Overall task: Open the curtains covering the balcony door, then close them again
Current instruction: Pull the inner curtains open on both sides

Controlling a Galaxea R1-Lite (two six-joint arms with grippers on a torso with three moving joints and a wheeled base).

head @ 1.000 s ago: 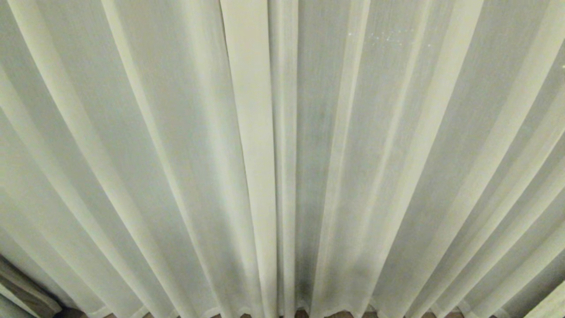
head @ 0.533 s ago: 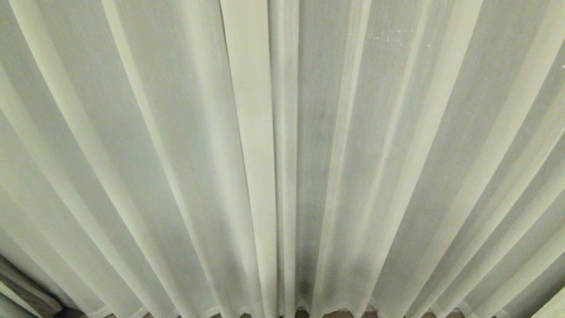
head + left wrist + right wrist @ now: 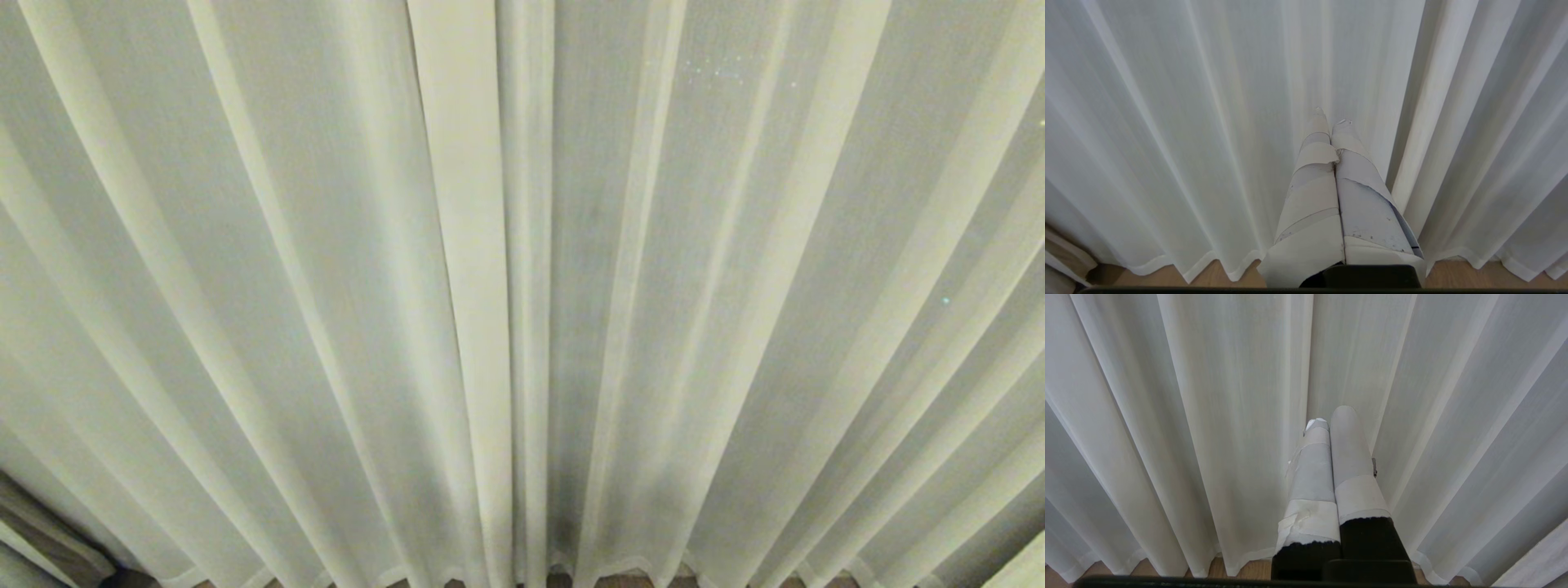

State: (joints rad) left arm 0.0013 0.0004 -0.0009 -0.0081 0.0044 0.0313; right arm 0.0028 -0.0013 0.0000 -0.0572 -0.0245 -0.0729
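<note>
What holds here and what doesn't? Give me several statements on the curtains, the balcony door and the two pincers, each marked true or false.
1. The curtains hang drawn across the whole head view. True.
2. The balcony door's glass shows through a wide gap. False: no door is visible, only pleated fabric.
3. The left pincer is shut and holds nothing. True.
4. The right pincer grips a pleat. False: its fingers are closed together with no fabric between them.
5. Wooden floor shows under the hem. True.
6. Both arms appear in the head view. False: neither does.
</note>
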